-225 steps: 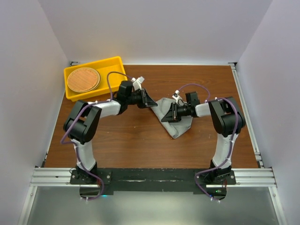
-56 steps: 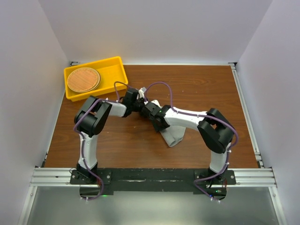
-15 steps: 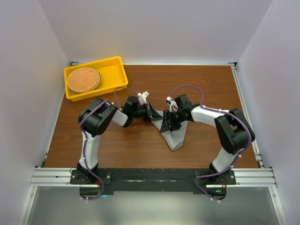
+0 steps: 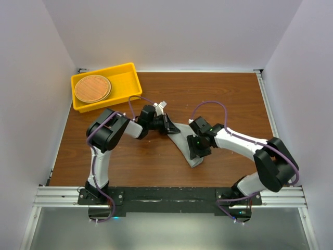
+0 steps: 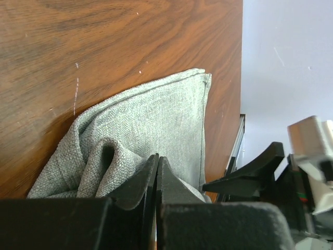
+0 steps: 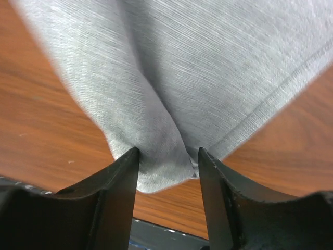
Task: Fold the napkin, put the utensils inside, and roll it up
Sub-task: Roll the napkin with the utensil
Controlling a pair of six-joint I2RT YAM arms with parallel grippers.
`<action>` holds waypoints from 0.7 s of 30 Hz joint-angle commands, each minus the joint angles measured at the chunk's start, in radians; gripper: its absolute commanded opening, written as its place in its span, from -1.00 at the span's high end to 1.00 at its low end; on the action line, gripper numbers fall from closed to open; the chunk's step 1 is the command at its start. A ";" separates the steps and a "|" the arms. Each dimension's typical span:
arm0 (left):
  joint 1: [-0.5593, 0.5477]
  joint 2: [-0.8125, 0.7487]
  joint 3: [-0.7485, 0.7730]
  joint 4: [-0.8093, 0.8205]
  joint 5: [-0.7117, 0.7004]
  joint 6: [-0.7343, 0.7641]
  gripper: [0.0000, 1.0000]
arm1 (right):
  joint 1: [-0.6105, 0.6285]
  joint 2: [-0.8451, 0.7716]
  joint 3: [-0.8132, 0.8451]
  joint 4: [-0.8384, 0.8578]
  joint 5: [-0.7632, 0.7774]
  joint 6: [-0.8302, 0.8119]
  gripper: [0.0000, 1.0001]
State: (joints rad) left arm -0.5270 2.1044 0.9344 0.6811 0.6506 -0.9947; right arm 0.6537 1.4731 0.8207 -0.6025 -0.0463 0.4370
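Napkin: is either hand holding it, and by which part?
The left hand is shut on a bunched fold at the napkin's far left end. The right hand's jaws stand open astride the near tip, apparently not gripping.

Seen from above, the left tool [image 4: 167, 125] hides the far left corner of the napkin [image 4: 183, 139], and the right tool [image 4: 198, 148] covers part of its right edge. In the right wrist view the cloth runs off the top edge. In the left wrist view the tool's dark fingers block its lower folds.
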 commanded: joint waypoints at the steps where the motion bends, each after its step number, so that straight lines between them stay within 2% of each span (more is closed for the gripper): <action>1: 0.005 -0.018 0.052 -0.187 -0.074 0.116 0.92 | 0.046 -0.026 0.029 -0.111 0.170 0.078 0.01; 4: 0.007 -0.020 0.095 -0.274 -0.071 0.134 0.92 | 0.064 -0.033 0.098 -0.123 0.227 0.016 -0.04; 8: 0.007 -0.029 0.129 -0.366 -0.068 0.142 0.92 | 0.106 -0.054 0.147 0.002 0.191 -0.081 -0.33; 9: 0.007 -0.029 0.141 -0.382 -0.065 0.140 0.92 | 0.107 -0.045 0.149 0.079 0.163 -0.092 -0.45; 15: 0.005 -0.029 0.165 -0.462 -0.060 0.100 0.92 | 0.138 0.160 0.247 0.211 0.206 -0.155 -0.52; 21: 0.007 -0.046 0.176 -0.520 -0.071 0.068 0.92 | 0.167 0.273 0.295 0.213 0.313 -0.169 -0.47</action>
State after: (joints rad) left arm -0.5304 2.0899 1.0954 0.2871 0.6373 -0.9291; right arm 0.7982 1.7191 1.0798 -0.4255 0.1635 0.3008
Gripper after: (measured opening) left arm 0.043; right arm 0.756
